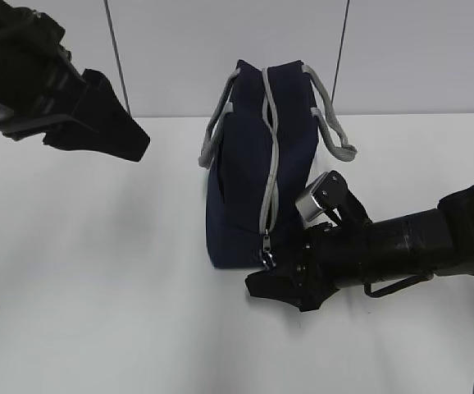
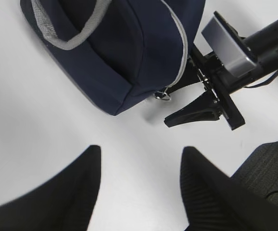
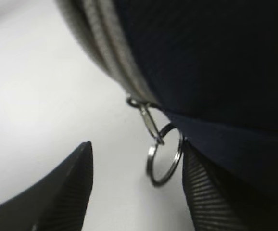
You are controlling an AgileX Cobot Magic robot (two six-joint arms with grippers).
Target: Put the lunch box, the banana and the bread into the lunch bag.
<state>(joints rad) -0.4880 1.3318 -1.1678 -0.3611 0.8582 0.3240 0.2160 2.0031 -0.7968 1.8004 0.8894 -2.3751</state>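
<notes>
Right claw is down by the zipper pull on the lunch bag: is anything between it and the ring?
Nothing visible stands between them. The right claw is open, and the ring pull hangs between its fingers at the lower end of the open zipper of the lunch bag, close to the right-hand finger.

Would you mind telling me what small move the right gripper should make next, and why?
Probably a slight advance, then closing on the ring pull. The right gripper is open, and in its wrist view the ring hangs between the fingers, close to one of them but not clamped. The lunch bag appears unzipped, its zipper ending at that pull, so zipping it closed likely comes next.
</notes>
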